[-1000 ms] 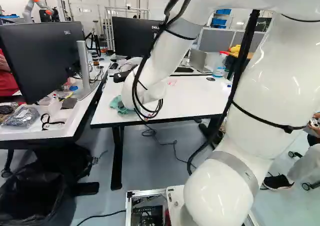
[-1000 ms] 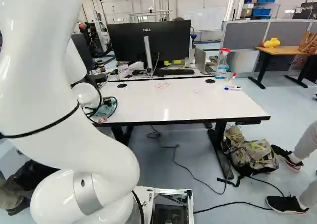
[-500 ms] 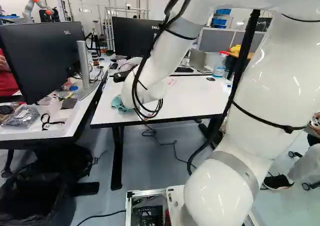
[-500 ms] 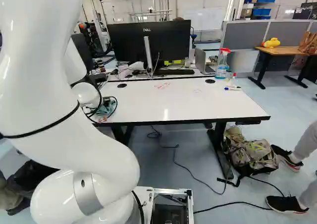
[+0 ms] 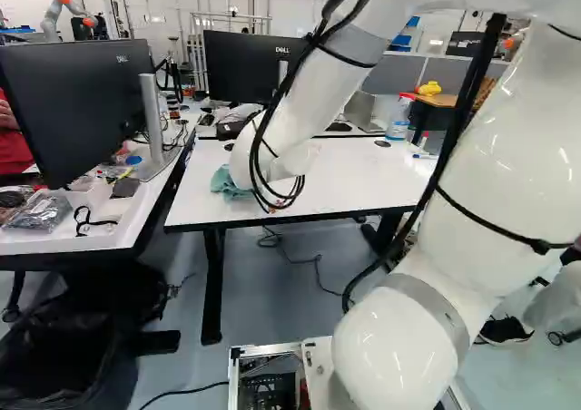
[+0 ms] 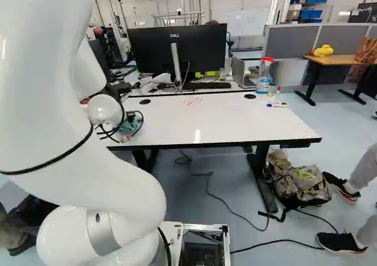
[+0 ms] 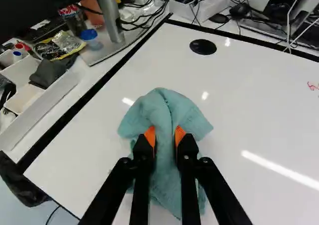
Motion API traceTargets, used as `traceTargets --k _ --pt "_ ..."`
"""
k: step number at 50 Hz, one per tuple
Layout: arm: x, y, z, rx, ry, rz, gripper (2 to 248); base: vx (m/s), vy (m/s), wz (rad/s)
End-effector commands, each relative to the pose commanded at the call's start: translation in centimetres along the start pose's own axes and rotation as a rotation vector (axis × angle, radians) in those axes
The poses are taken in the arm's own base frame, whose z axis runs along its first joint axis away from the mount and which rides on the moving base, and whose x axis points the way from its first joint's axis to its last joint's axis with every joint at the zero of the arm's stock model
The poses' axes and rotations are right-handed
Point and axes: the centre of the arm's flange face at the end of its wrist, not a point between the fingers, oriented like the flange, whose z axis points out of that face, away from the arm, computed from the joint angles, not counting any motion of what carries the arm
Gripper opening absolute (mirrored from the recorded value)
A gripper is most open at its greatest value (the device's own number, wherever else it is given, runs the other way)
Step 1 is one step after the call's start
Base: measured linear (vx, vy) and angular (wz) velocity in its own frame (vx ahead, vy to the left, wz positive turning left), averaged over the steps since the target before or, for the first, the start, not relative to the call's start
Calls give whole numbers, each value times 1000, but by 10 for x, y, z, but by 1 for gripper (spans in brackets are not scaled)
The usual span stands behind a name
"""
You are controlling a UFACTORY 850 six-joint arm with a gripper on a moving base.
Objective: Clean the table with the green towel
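Observation:
The green towel [image 7: 169, 110], bunched and teal in tone, is pinched between the orange pads of my gripper [image 7: 165, 138], with cloth spreading ahead of and beneath the fingers. It is over the white table [image 7: 244, 115], close to its left end. Beside my wrist the towel also shows in the left base view [image 5: 227, 183] and the right base view [image 6: 135, 125]. My arm and its cables hide the fingers there. Red scribbles [image 6: 193, 101] mark the tabletop towards its far side.
A spray bottle [image 6: 264, 77] and markers [image 6: 277, 105] are at the table's far right. Monitors [image 6: 178, 48] and a laptop [image 6: 240, 73] stand behind. Left is a desk with a monitor [image 5: 77, 111] and trays [image 7: 30, 95]. Another robot [image 5: 64, 9] is far back; a backpack [image 6: 297, 180] lies by a table leg.
My wrist has shifted a little to the right in both base views, and the towel has moved along with it across the table. The base has stayed put.

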Motion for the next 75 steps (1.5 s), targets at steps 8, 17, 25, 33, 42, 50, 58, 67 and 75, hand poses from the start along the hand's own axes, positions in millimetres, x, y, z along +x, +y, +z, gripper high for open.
traceTargets --k 8,17,25,33,42,50,58,67,75 --pt "6 13 -7 -27 21 20 61 0 0 0" --pt "12 28 -14 -57 45 41 61 0 0 0" --pt "18 41 -20 -84 66 59 61 0 0 0" --pt "25 54 -25 -112 87 77 61 0 0 0" --pt "32 69 -31 -143 109 96 61 0 0 0" --pt "39 82 -36 -170 129 112 61 0 0 0" --pt "46 95 -41 -198 149 128 61 0 0 0" --pt "55 110 -46 -228 170 144 61 0 0 0" --pt "60 123 -48 -255 181 159 61 0 0 0"
